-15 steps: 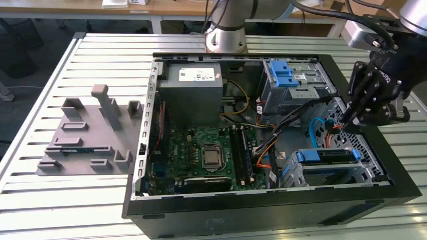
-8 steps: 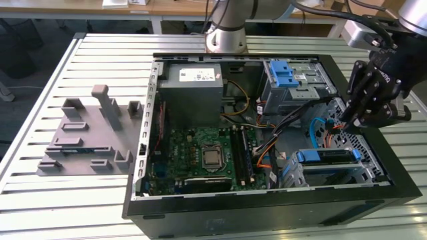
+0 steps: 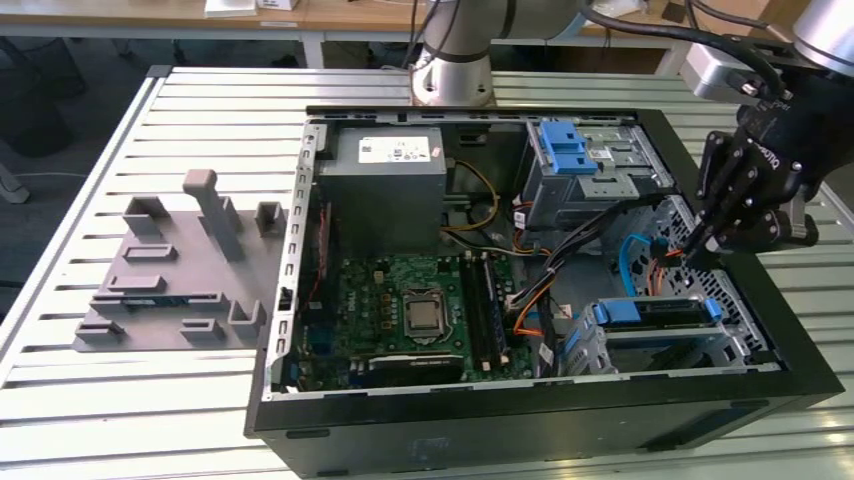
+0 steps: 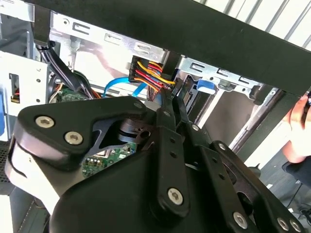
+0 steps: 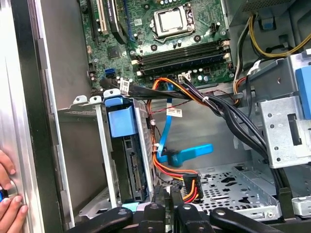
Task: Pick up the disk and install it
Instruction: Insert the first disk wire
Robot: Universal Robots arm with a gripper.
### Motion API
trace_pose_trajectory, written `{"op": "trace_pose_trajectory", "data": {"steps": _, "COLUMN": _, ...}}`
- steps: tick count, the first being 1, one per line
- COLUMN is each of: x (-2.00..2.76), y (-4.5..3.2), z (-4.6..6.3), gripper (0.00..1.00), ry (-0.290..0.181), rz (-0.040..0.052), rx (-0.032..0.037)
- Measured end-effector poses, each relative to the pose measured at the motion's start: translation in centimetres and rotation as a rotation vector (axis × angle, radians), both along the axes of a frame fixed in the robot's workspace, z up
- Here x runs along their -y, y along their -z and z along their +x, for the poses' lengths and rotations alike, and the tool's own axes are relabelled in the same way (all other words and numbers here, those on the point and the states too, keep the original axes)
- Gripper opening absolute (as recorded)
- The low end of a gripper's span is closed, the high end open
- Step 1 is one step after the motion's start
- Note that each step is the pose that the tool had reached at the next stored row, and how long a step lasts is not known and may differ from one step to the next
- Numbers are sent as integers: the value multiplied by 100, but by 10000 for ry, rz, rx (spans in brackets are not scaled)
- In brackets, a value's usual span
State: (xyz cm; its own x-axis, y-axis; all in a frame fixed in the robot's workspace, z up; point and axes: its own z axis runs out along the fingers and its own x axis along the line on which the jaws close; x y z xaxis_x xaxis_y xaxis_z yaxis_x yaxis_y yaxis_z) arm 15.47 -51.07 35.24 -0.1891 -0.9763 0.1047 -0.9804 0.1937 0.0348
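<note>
The disk [image 3: 654,313] sits in the lower drive cage at the exterior view's right, its blue carrier on top. In the first wrist view the disk [image 5: 130,165] stands edge-on in that cage, its connector edge bare. My gripper [image 3: 683,252] hangs inside the open computer case just above this cage. In both wrist views the fingers are nearly closed beside a black power connector [image 4: 146,73] with red, yellow and orange wires. That connector [image 5: 189,184] lies right beside my gripper [image 5: 170,196], a short way from the disk's connector edge.
A blue data cable [image 5: 187,154] hangs loose beside the wires. The case also holds a motherboard [image 3: 414,310], a grey power supply [image 3: 387,165] and an upper cage with a blue latch [image 3: 574,150]. A grey fixture [image 3: 174,270] lies outside. A person's hand [image 5: 9,194] rests on the table edge.
</note>
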Motion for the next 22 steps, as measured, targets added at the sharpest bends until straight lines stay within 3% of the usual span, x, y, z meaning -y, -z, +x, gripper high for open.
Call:
{"op": "trace_pose_trajectory", "data": {"steps": 4, "x": -1, "y": 0, "z": -20, "gripper": 16, "ry": -117, "rz": -2, "rx": 14}}
{"op": "trace_pose_trajectory", "data": {"steps": 8, "x": 0, "y": 0, "z": -62, "gripper": 16, "ry": -215, "rz": -2, "rx": 83}}
{"op": "trace_pose_trajectory", "data": {"steps": 19, "x": 12, "y": 3, "z": -147, "gripper": 16, "ry": -468, "rz": 1, "rx": 407}}
{"op": "trace_pose_trajectory", "data": {"steps": 22, "x": 17, "y": 4, "z": -164, "gripper": 16, "ry": -566, "rz": 18, "rx": 450}}
